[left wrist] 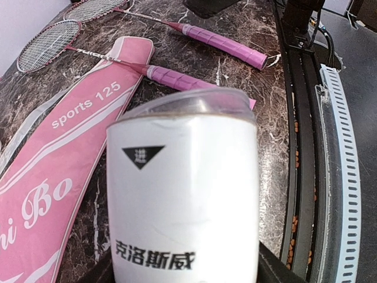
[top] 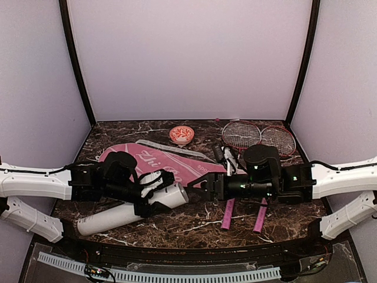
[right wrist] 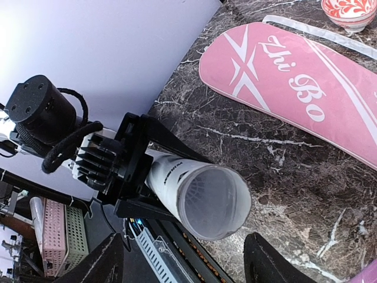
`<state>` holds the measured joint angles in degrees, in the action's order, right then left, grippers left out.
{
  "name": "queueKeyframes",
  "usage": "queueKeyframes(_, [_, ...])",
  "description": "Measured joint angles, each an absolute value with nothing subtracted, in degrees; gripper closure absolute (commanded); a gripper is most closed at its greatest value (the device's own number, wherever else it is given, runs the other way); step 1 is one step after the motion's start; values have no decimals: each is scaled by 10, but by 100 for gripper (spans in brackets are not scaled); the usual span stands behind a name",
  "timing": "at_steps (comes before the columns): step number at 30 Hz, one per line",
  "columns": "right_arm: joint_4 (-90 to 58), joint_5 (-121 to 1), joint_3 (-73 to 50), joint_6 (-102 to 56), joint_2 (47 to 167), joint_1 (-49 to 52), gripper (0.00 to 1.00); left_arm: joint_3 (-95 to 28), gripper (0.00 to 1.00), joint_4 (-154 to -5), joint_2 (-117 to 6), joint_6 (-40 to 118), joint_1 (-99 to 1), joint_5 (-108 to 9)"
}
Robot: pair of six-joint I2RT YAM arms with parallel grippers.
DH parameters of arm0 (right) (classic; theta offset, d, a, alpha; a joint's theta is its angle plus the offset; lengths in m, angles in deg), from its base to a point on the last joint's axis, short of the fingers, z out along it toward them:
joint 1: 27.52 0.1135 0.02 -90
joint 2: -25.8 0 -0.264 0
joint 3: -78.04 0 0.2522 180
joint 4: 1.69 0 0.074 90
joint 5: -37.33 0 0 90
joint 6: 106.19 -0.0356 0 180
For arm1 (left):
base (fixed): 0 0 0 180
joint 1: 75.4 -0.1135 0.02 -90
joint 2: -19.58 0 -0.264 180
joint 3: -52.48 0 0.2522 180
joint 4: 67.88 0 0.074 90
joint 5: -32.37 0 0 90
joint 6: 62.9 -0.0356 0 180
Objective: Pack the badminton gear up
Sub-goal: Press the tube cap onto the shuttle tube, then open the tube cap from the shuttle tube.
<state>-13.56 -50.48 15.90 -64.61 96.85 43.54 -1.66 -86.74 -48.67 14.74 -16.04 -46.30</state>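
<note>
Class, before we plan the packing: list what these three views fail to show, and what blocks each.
Tube, right wrist view: the mouth looks hazy, so its contents cannot be made out.
Rackets, top view: shafts hidden under the right arm.
Racket cover, left wrist view: lettering cut off by the left edge.
Bowl, right wrist view: cut by the top edge.

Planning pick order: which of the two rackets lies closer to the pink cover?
The left racket: its pink handle lies right beside the pink Zhi Bo cover. The right racket lies beyond it, farther right.
</note>
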Motion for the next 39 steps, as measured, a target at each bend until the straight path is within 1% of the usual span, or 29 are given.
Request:
queueKeyframes(2, [-121, -530, 183, -642, 948, 422, 37, -17, 36, -868, -487, 147, -160, -459])
queueKeyframes(7, [-86, -589, 217, -632, 918, 405, 46, -17, 36, -868, -487, 146, -160, -448])
queueKeyframes(13, [-51, -627, 219, -627, 929, 405, 46, -17, 36, -868, -487, 145, -160, -438])
queueKeyframes(19, [-33, -636, 219, -618, 967, 405, 50, -17, 36, -868, -487, 144, -160, -430])
queueKeyframes(26, [-21, -646, 218, -603, 994, 400, 67, -17, 36, -868, -487, 143, -160, -419])
queueKeyframes(29, [-13, -659, 213, -599, 1007, 399, 72, -17, 36, -868, -487, 143, -160, -416])
queueKeyframes(33, [0, -680, 210, -601, 1021, 398, 83, -17, 36, -868, -487, 143, -160, -415])
queueKeyframes(34, [3, -686, 210, -602, 1023, 398, 88, -17, 36, -868, -487, 143, -160, -415])
queueKeyframes(39, [18, -700, 210, -609, 1032, 396, 89, -17, 36, -868, -487, 143, -160, -407])
